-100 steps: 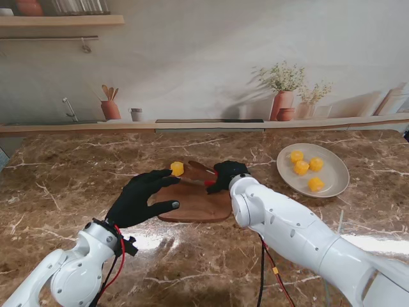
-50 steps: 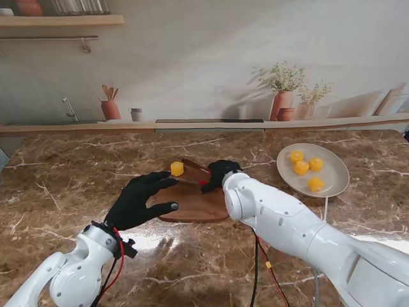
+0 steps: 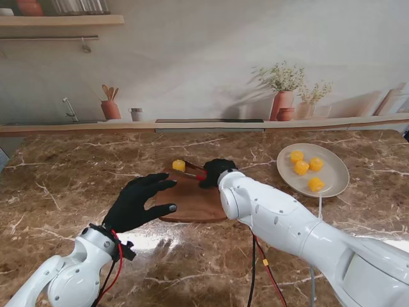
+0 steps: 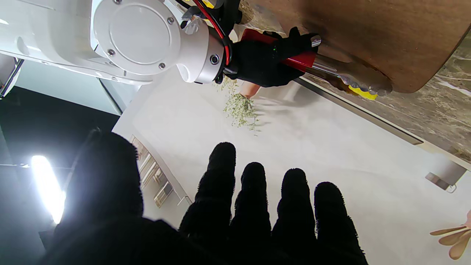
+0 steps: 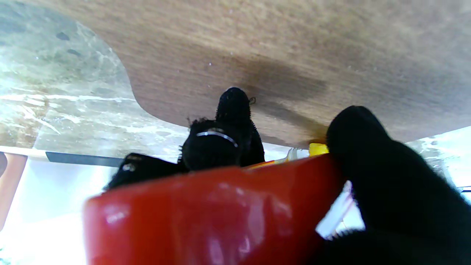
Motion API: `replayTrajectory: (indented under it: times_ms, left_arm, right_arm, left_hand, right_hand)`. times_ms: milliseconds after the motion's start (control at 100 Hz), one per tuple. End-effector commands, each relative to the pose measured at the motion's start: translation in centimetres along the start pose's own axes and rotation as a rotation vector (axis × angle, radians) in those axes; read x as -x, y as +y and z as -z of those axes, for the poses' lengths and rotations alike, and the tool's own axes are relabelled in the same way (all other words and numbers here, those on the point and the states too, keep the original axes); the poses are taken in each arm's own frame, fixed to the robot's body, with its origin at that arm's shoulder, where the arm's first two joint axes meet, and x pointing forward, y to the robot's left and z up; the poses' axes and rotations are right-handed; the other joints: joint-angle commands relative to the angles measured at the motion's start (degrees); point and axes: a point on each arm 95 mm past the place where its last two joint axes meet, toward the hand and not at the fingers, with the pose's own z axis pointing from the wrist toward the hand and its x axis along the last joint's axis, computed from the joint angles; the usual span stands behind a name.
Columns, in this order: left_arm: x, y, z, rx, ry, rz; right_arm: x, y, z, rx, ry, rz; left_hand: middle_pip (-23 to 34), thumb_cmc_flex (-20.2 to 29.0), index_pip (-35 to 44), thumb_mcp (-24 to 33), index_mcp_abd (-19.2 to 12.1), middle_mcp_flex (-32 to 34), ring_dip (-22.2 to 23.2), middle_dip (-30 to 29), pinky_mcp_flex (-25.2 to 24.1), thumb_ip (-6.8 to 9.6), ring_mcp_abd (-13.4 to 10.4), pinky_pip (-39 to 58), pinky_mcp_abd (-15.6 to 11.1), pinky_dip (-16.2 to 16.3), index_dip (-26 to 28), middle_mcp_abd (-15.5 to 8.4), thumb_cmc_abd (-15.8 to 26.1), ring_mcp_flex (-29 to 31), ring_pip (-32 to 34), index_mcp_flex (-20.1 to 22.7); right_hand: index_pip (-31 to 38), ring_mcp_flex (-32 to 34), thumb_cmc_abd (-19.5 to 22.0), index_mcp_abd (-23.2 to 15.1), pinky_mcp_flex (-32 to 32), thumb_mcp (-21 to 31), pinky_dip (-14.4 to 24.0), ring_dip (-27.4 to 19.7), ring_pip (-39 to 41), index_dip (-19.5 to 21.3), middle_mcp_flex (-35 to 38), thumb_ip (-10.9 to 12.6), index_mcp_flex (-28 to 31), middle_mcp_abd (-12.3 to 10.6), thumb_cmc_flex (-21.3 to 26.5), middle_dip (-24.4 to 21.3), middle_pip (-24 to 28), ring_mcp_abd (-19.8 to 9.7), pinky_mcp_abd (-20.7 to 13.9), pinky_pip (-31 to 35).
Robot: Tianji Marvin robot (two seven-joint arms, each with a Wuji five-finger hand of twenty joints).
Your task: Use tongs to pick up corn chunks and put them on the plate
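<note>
One yellow corn chunk (image 3: 179, 165) sits at the far left end of the wooden cutting board (image 3: 192, 204). My right hand (image 3: 216, 172) is shut on the red-handled tongs (image 3: 199, 176), whose metal tips reach the chunk. The left wrist view shows those tongs (image 4: 294, 60) with their tips around the corn chunk (image 4: 362, 92). In the right wrist view the red tongs handle (image 5: 206, 217) fills the frame and a bit of corn chunk (image 5: 318, 148) shows beyond it. My left hand (image 3: 137, 200) hovers open, fingers spread, above the board's left edge. A grey plate (image 3: 332, 185) at the right holds several chunks (image 3: 301, 167).
The brown marble counter (image 3: 64, 185) runs to a back ledge with terracotta pots (image 3: 283, 105) and a utensil jar (image 3: 110, 109). Red and black cables (image 3: 259, 268) hang under my right arm.
My right hand has carried the tongs farther from me and leftward along the board, and the corn chunk has shifted a little farther with them. My left hand has stayed put.
</note>
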Motion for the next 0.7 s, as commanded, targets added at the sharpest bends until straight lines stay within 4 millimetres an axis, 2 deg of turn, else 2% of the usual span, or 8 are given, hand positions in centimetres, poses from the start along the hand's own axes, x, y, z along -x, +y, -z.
replayTrajectory:
  times_ms: [0, 80, 170, 250, 690]
  left_arm:
    - [-0.1, 0.2, 0.2, -0.001, -0.003, 0.004]
    - [-0.1, 0.2, 0.3, -0.003, -0.003, 0.003]
    - [-0.1, 0.2, 0.3, -0.003, -0.006, 0.003]
    - [-0.1, 0.3, 0.4, -0.003, -0.004, 0.005]
    - [-0.1, 0.4, 0.5, -0.015, 0.001, 0.006]
  right_arm:
    - [0.1, -1.1, 0.9, -0.015, 0.010, 0.002]
    - [0.6, -1.4, 1.3, 0.013, 0.007, 0.010]
    - [1.2, -1.7, 1.9, 0.068, 0.006, 0.031]
    - [1.8, -1.9, 2.6, 0.105, 0.005, 0.039]
    - [5.1, -1.8, 7.2, 0.187, -0.027, 0.034]
  left_hand:
    - [-1.2, 1.1, -0.1, -1.4, -1.8, -0.4, -0.7, -0.7, -0.7, 1.12, -2.5, -2.5, -0.9, -0.3, 0.5, -0.6, 1.3, -0.5, -1.4, -0.2]
    - [-1.2, 1.1, -0.1, -1.4, -1.7, -0.4, -0.8, -0.8, -0.8, 1.11, -2.5, -2.6, -0.8, -0.3, 0.5, -0.6, 1.4, -0.5, -1.4, -0.3]
    - [-1.2, 1.1, -0.1, -1.5, -1.7, -0.5, -0.8, -0.8, -0.9, 1.09, -2.4, -2.9, -0.3, -0.4, 0.5, -0.6, 1.4, -0.5, -1.4, -0.3]
    - [-1.3, 1.2, -0.2, -1.5, -1.7, -0.6, -0.8, -0.8, -0.8, 1.09, -2.4, -3.0, -0.4, -0.4, 0.5, -0.6, 1.5, -0.6, -1.5, -0.4]
    - [-1.2, 1.2, -0.2, -1.5, -1.8, -0.4, -0.7, -0.8, -0.8, 1.08, -2.3, -3.4, -0.3, -0.2, 0.5, -0.6, 1.5, -0.6, -1.4, -0.3]
  right_hand:
    - [3.9, 3.5, 7.0, -8.7, 2.1, 5.7, 0.5, 0.1, 5.6, -1.8, 2.5, -1.5, 7.0, -0.8, 6.5, 1.0, 0.7, 1.7, -0.7, 7.9]
    - [6.3, 4.6, 4.6, -9.1, 2.7, 9.2, 0.2, 0.0, 4.9, -2.5, 4.5, -2.7, 7.9, -1.0, 5.8, 0.7, 0.1, 2.7, 0.6, 8.2]
    - [10.4, 5.4, 0.6, -12.2, 4.5, 14.3, -0.4, 1.0, 5.1, -4.5, 8.5, -4.5, 9.1, -2.5, 3.5, -1.2, -1.7, 2.5, 1.0, 8.3]
    - [12.0, 5.4, -2.2, -13.7, 5.7, 18.1, -0.8, 1.5, 5.5, -5.7, 11.0, -5.4, 10.2, -2.7, 1.7, -2.8, -3.3, 2.5, 1.2, 8.3]
    - [13.5, 5.3, -3.7, -13.7, 5.7, 19.7, -0.9, 0.9, 3.9, -6.1, 11.8, -6.0, 10.7, -2.5, 1.8, -3.1, -4.3, 3.1, 1.2, 8.3]
